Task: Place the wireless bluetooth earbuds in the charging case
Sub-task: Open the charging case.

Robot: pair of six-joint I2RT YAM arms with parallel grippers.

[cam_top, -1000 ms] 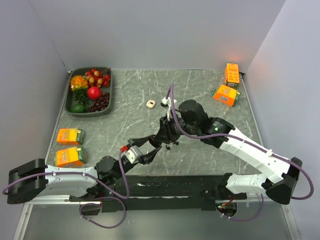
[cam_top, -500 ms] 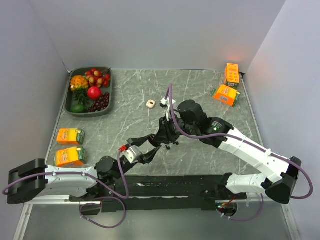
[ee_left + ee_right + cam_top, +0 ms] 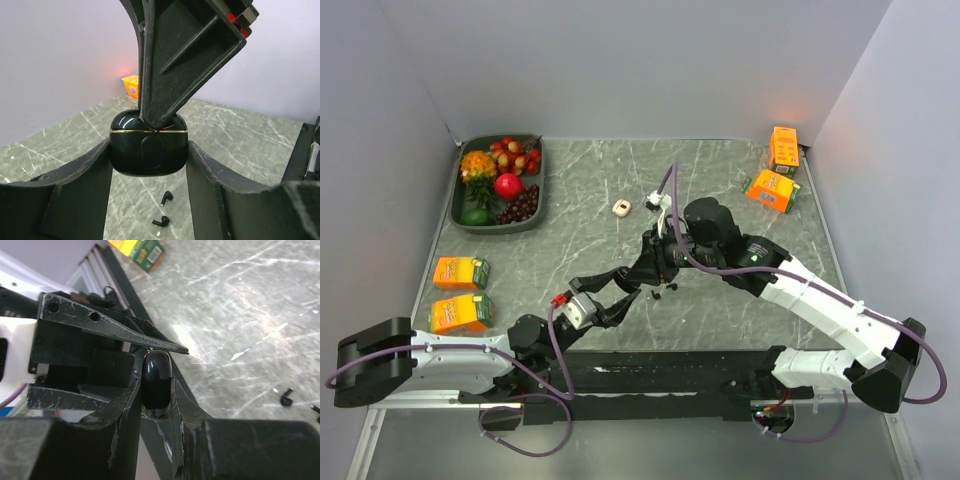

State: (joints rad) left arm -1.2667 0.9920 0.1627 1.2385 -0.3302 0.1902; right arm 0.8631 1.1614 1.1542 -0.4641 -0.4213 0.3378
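Observation:
The charging case [image 3: 148,148] is glossy black with a gold seam, and its lid is shut. My left gripper [image 3: 148,165] is shut on its two sides and holds it above the table. My right gripper [image 3: 156,390] is shut on the same case [image 3: 156,374] from above, and one of its fingers [image 3: 180,55] reaches the seam. Both grippers meet near the table's middle front [image 3: 642,278]. The two tiny black earbuds [image 3: 166,197] [image 3: 161,221] lie loose on the table under the case. They also show in the right wrist view [image 3: 286,399] and the top view [image 3: 670,289].
A grey tray of fruit [image 3: 536,196] stands at the back left. Two orange cartons [image 3: 460,272] [image 3: 460,313] lie at the left. Two orange boxes [image 3: 782,148] [image 3: 772,190] are at the back right. A small beige object [image 3: 621,208] lies behind the grippers.
Both arms have shifted slightly, the right wrist a little to the right and the left wrist a little to the left. Both grippers are still on the case.

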